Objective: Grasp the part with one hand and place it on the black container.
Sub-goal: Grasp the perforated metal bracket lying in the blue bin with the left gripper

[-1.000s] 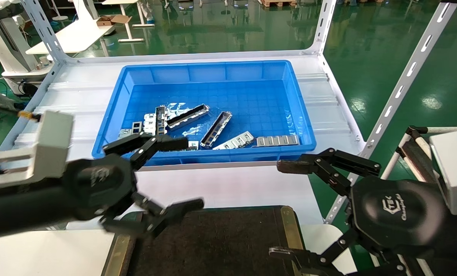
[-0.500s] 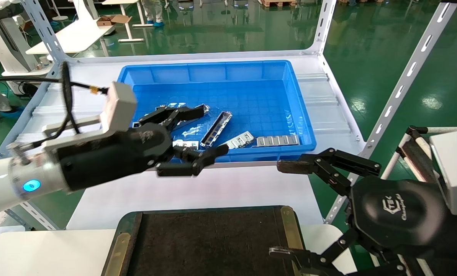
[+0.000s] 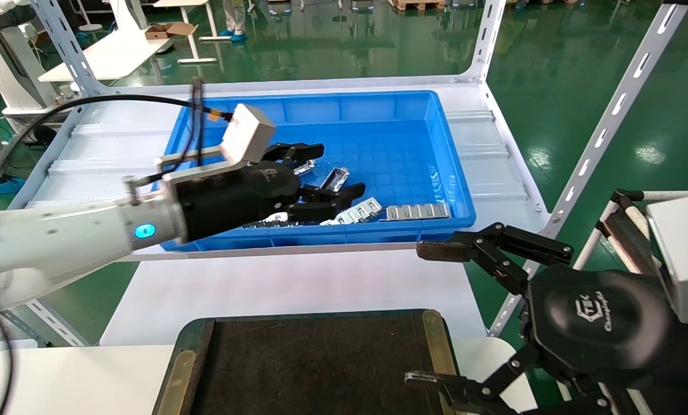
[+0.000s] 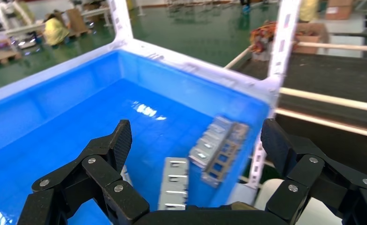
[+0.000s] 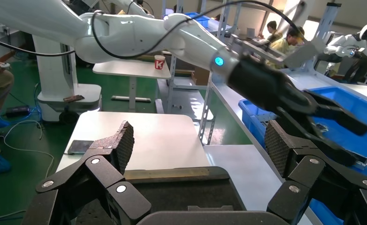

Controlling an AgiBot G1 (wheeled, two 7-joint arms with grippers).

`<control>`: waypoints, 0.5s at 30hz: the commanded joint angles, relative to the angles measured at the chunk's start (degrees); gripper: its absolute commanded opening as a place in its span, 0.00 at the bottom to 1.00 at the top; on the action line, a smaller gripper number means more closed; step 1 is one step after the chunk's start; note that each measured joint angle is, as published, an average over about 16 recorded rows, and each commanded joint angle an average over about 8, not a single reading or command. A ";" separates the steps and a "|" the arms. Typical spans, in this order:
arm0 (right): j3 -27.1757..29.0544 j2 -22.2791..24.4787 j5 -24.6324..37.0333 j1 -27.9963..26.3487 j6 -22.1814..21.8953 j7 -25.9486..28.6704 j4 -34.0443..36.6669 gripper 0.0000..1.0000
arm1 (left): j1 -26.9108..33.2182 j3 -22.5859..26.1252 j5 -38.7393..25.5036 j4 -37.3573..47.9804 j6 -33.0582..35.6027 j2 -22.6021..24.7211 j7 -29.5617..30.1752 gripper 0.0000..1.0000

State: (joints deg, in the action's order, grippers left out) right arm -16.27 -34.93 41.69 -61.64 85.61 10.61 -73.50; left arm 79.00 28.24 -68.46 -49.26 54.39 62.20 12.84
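The part (image 3: pixel 337 176) lies in the blue bin (image 3: pixel 320 99), only its far end showing. My left gripper (image 3: pixel 339 171) hangs open low over it, one black finger on each side, and hides the rest of it. In the left wrist view the left gripper (image 4: pixel 197 139) is spread wide with nothing between its fingers. The black container (image 3: pixel 320 363) sits at the near edge, bare on top. My right gripper (image 3: pixel 424 314) stays open beside the container's right end; in the right wrist view the right gripper (image 5: pixel 200 138) is held above the container (image 5: pixel 172 187).
Flat silver strips (image 3: pixel 417 211) lie along the bin's near wall, another (image 3: pixel 355 211) just by my left fingers. Both strips (image 4: pixel 172 187) show ahead in the left wrist view. White slotted shelf posts (image 3: pixel 603 127) frame the bin; a white table (image 5: pixel 144 136) lies beyond the container.
My left arm swung from beside the black container forward and to the right into the blue bin, gripper staying open, now over the part. The right arm has not moved.
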 commanded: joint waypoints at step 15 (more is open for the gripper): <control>-0.07 0.03 -0.04 -0.01 -0.03 -0.03 0.00 1.00 | 8.03 1.83 -4.74 23.55 -10.14 13.13 -7.04 1.00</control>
State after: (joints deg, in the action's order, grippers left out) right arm -16.34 -34.90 41.65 -61.65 85.58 10.57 -73.50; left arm 86.72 30.22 -72.86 -26.39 44.68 74.75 5.91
